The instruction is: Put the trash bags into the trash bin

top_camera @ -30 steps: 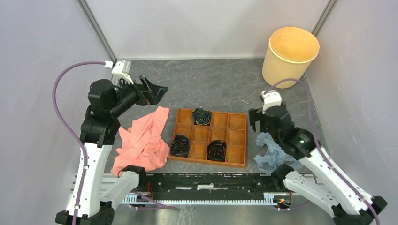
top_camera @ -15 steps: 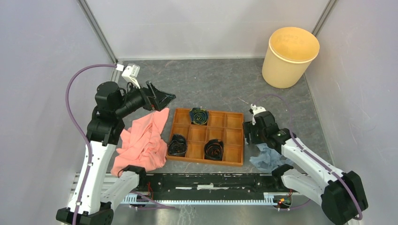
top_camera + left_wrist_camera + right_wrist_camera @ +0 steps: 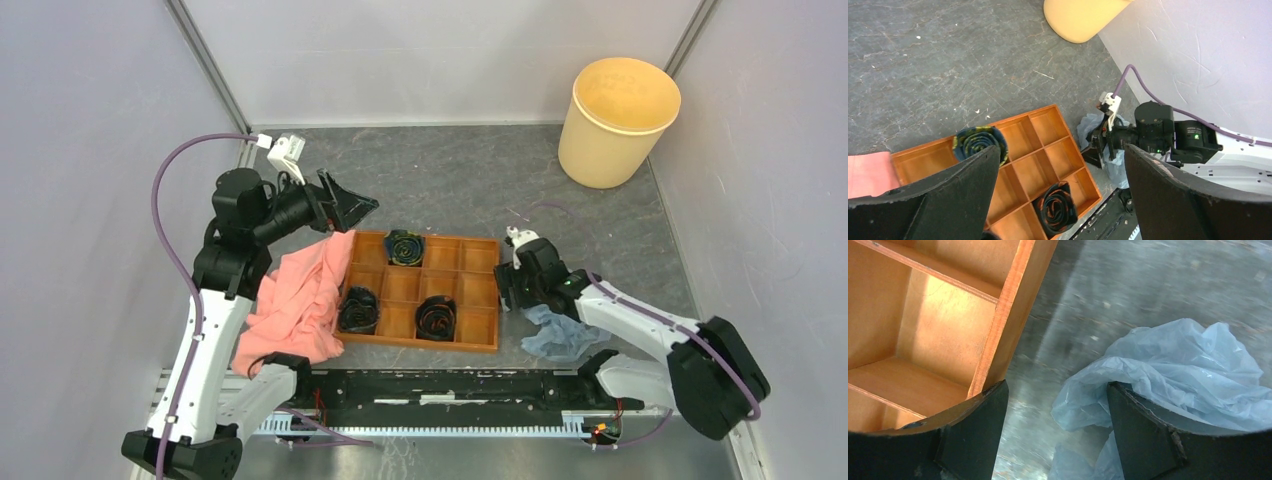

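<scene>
The pale-blue trash bag [image 3: 558, 335] lies crumpled on the table, right of the tray's front corner. It also shows in the right wrist view [image 3: 1193, 370] and the left wrist view [image 3: 1089, 126]. My right gripper [image 3: 508, 293] is low and open [image 3: 1055, 390]. One finger is at the tray's right wall and the other is on the bag's edge, with nothing held. The yellow-tan trash bin [image 3: 618, 120] stands upright at the far right corner, and its base shows in the left wrist view [image 3: 1083, 17]. My left gripper [image 3: 350, 208] hangs open and empty above the tray's far left [image 3: 1060, 150].
An orange-brown compartment tray [image 3: 478, 300] holds three rolled dark fabric pieces [image 3: 437, 318]. A salmon-pink cloth [image 3: 300, 300] lies against its left side. Grey walls enclose the table on the left, back and right. A black rail [image 3: 440, 385] runs along the near edge.
My right arm has dropped and swung left to the tray's right side. The tray has slid left against the pink cloth. My left gripper has moved slightly right.
</scene>
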